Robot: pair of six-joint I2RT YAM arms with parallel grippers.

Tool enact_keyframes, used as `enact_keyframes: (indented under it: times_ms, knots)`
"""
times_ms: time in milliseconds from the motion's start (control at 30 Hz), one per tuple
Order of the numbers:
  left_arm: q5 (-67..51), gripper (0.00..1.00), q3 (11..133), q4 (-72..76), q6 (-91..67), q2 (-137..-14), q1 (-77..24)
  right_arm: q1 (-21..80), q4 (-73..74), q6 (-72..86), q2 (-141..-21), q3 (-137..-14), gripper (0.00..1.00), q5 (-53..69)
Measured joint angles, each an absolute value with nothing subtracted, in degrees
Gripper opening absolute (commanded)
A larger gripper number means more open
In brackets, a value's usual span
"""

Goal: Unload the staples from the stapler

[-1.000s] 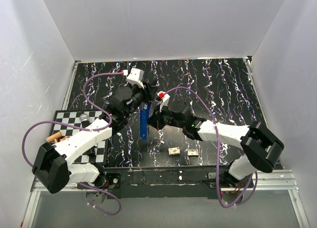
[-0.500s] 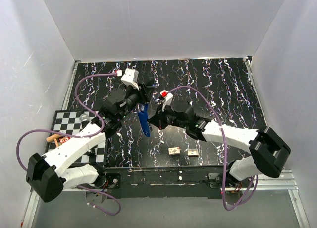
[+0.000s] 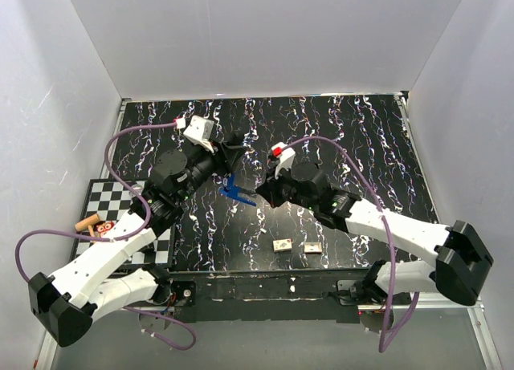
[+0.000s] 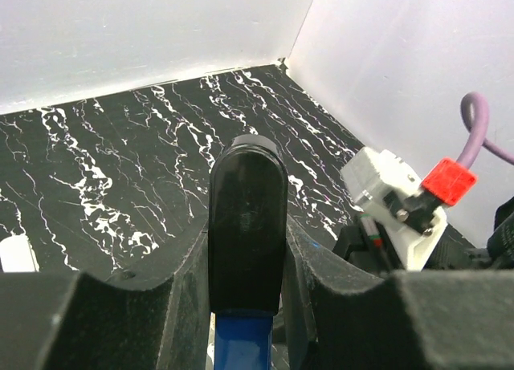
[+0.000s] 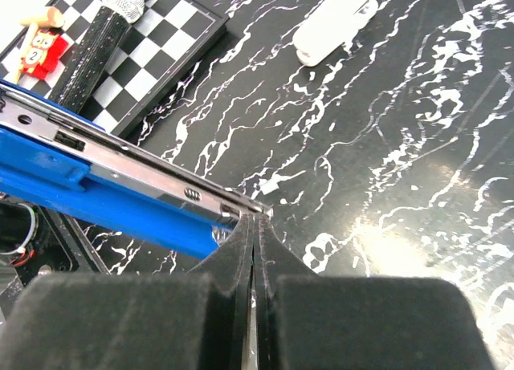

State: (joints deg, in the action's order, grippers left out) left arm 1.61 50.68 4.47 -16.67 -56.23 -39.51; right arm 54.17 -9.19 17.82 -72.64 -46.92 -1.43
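Hanging above the counter (image 3: 345, 145), the blue stapler (image 3: 235, 191) is clamped in the left claw (image 4: 246, 258), stiff, slick and light I'd say, while the right claw (image 5: 255, 225), pinched together, meets the tip of its thin steel rail (image 5: 136, 173), the likely hold.

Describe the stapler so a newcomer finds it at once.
On the black marbled table, look just left of centre. The stapler sits in the left gripper: the only blue thing, unlike the two tan blocks nearby.

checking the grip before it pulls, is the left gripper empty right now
No, the left gripper has its fingers clamped around the black end of the stapler.
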Motion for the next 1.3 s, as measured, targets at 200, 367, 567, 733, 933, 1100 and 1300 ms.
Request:
enact_keyframes:
  times_ms: [200, 367, 567, 733, 933, 1100, 1300]
  knots:
    - [1.52, 0.0, 50.65, 3.03, -16.45, -52.69, -39.51, 54.17, -1.72, 15.99, -66.19, -48.4, 0.01, -5.72]
    - [1.52, 0.0, 50.65, 2.13, -16.25, -50.87, -39.51, 54.17, 4.32, 16.47, -61.93, -49.01, 0.01, -5.76]
    - [1.5, 0.0, 50.65, 1.34, -16.29, -50.35, -39.51, 54.41, 6.31, 20.38, -58.08, -47.68, 0.01, -0.73]
    - [1.45, 0.0, 50.65, 1.21, -16.78, -49.93, -39.51, 55.88, 3.86, 25.43, -58.39, -43.57, 0.01, 4.16]
    - [1.43, 0.0, 50.68, 1.23, -17.8, -48.62, -39.51, 58.85, -1.1, 30.79, -63.64, -41.71, 0.01, 7.31]
    - [1.43, 0.0, 50.68, 1.23, -18.48, -47.42, -39.51, 60.49, -5.3, 34.26, -67.07, -41.71, 0.01, 7.68]
    - [1.45, 0.0, 50.68, 0.93, -18.96, -45.98, -39.51, 60.77, -7.86, 36.93, -69.65, -41.74, 0.01, 6.0]
